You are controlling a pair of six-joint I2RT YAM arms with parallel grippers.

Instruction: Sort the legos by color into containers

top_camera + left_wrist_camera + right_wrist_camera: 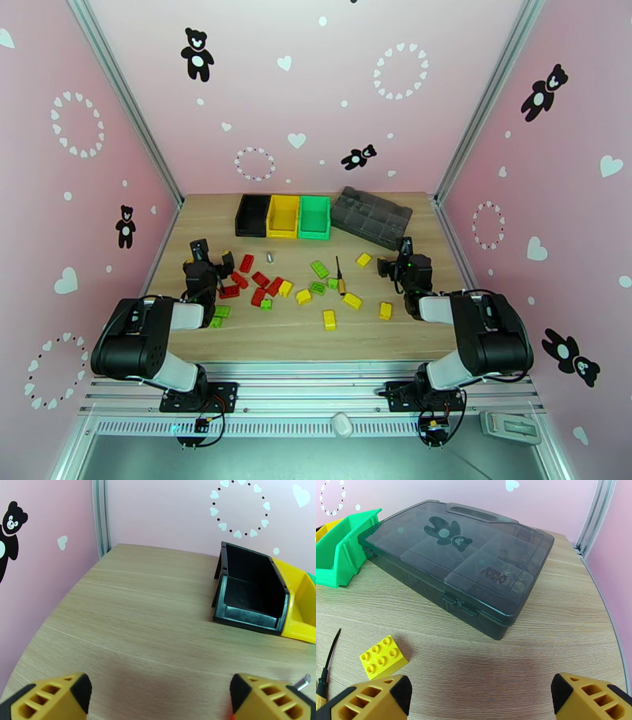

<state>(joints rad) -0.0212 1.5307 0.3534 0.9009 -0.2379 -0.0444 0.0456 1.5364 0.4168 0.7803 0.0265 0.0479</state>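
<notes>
While pink walls (316,95) are enclosing the wooden worktop (276,339), legos (261,278) are lying mid-worktop. Left gripper (158,693) and right gripper (482,695) are gaping wide, empty.

Pink walls (316,95), black bear decals (197,54), white hearts (296,140); aluminium corner posts (126,103); light wood tabletop (276,339).

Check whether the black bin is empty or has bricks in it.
Empty: the black bin shows only bare floor and walls inside.
</notes>
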